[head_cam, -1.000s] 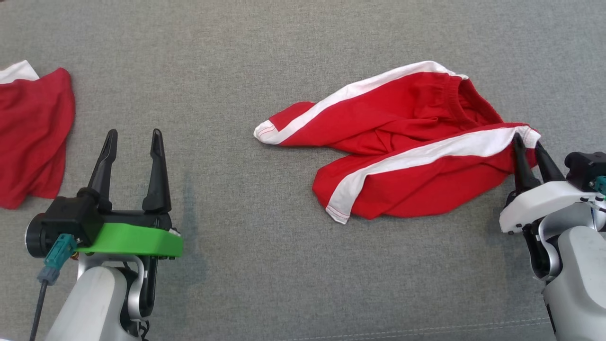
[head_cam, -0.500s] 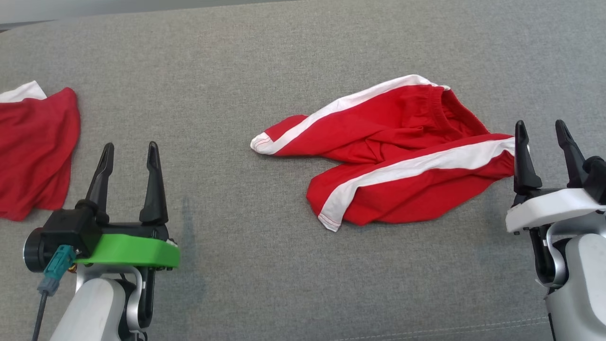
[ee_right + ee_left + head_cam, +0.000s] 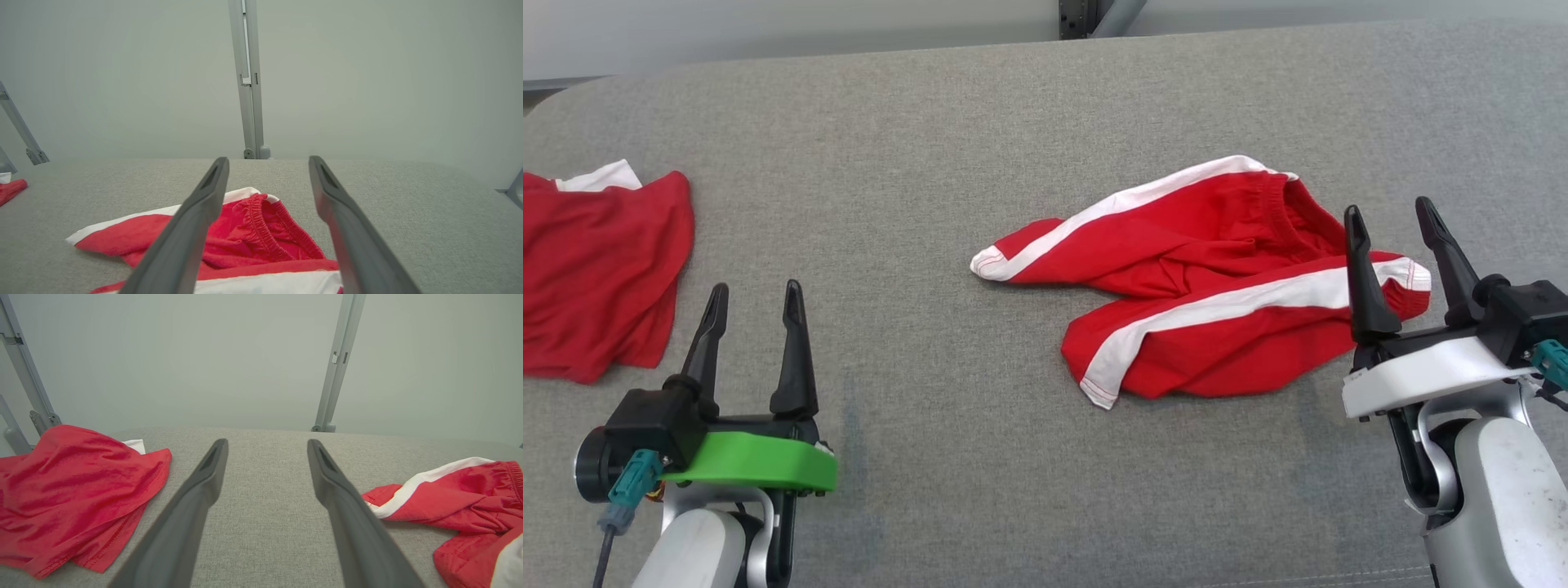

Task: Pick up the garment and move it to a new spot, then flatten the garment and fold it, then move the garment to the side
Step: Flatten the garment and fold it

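the right gripper [image 3: 1388,207] is wide open and empty, and the waistband end of the red shorts [image 3: 1217,269] lies just ahead between its fingers. from there the shorts' long axis runs off to its left, legs pointing toward the left gripper [image 3: 756,286], which is likewise open, empty and well apart. the right arm looks the nearer one.

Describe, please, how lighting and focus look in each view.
Head view: soft, even light, red shorts sharp, faint shadow beside the left gripper. Left wrist view: its fingers blur toward the bottom edge. Right wrist view: wall hazy, waistband crisp.
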{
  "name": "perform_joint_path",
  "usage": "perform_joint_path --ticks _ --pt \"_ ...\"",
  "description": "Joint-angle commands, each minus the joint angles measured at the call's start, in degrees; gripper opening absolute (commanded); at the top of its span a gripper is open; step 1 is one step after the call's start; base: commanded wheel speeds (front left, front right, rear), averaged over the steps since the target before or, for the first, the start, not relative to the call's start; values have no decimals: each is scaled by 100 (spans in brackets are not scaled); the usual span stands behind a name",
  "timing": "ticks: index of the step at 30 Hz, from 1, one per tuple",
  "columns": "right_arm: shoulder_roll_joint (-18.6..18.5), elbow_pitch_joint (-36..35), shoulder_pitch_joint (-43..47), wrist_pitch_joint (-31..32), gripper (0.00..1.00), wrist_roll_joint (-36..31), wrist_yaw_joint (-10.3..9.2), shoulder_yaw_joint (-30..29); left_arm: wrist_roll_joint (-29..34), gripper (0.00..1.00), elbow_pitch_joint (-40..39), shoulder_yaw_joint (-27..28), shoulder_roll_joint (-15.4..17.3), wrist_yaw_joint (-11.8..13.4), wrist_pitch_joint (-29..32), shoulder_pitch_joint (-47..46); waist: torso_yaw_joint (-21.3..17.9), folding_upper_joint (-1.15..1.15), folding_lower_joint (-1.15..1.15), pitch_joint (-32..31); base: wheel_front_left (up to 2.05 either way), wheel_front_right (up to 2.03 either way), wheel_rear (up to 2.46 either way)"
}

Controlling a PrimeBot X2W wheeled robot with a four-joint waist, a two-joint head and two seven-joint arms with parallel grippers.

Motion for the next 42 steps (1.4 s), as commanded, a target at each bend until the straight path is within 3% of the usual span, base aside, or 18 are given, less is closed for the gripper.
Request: perform_joint_path --ticks 1,13,17,23,29,42 --pt "9 -68 103 52 100 -5 -2 7 -25 100 -25 -15 7 30 14 52 31 0 0 -24 0 0 0" --pt "13 -182 153 159 100 12 -2 -22 96 100 -159 -195 28 -6 91 -95 62 0 0 -16 0 0 0" --pt "31 -218 136 193 100 17 -2 -3 224 100 -293 -663 -63 -199 478 -234 52 0 0 99 0 0 0" --pt "68 -212 78 194 100 31 -2 29 192 100 -167 -1751 -376 -769 1409 -378 -78 0 0 295 0 0 0" --pt "116 -181 -21 160 100 47 -2 62 246 100 239 -2474 -681 -1208 1810 -547 -284 0 0 477 0 0 0" --pt "205 -88 -103 50 100 36 -2 -17 267 100 1614 -2520 -843 -1361 1648 -1254 -667 0 0 780 0 0 0"
